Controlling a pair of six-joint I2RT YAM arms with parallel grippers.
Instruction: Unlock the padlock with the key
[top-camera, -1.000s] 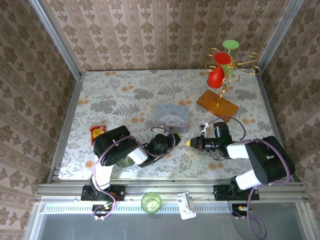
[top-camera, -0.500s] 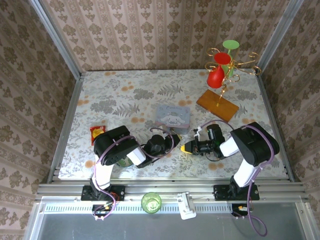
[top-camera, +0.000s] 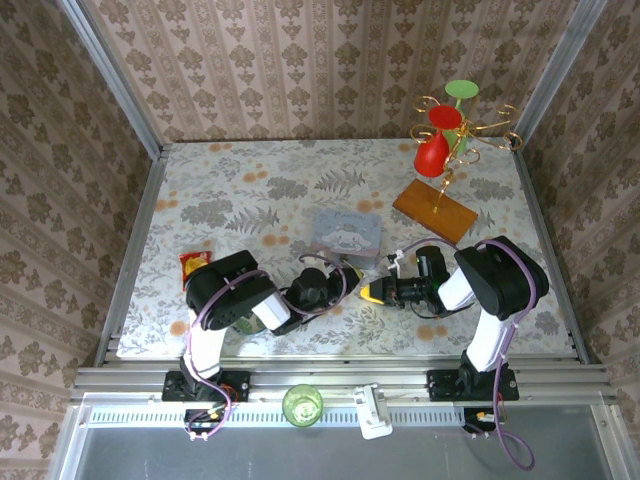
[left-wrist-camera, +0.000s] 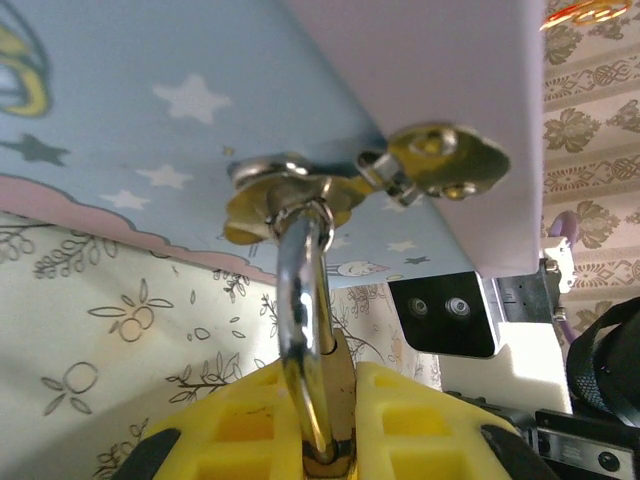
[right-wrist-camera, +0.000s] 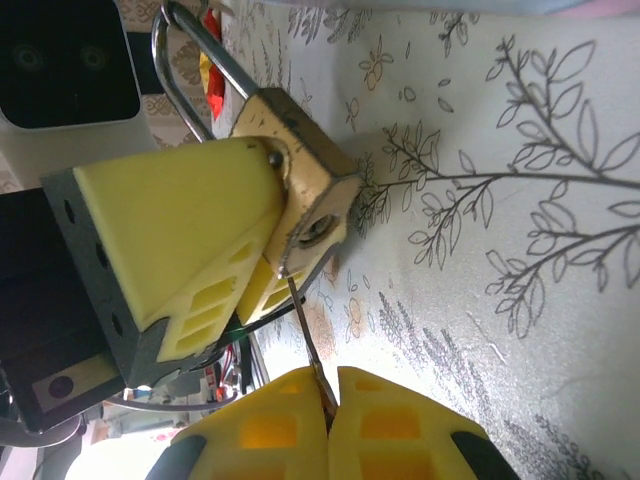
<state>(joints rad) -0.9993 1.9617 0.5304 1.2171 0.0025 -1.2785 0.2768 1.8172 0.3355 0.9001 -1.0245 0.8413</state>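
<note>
There, the right gripper (right-wrist-camera: 325, 388) has slid in leftward, shut tight on the thin key (right-wrist-camera: 303, 325), tip now right at the padlock (right-wrist-camera: 300, 165), just under the keyhole. The left gripper (left-wrist-camera: 322, 405) pinches the padlock body, shackle hooked through the tin (left-wrist-camera: 150, 120) clasp. Not in yet by my eye; insertion looks next

A snack packet (top-camera: 195, 266) lies well left of the blue tin (top-camera: 345, 232).
</note>
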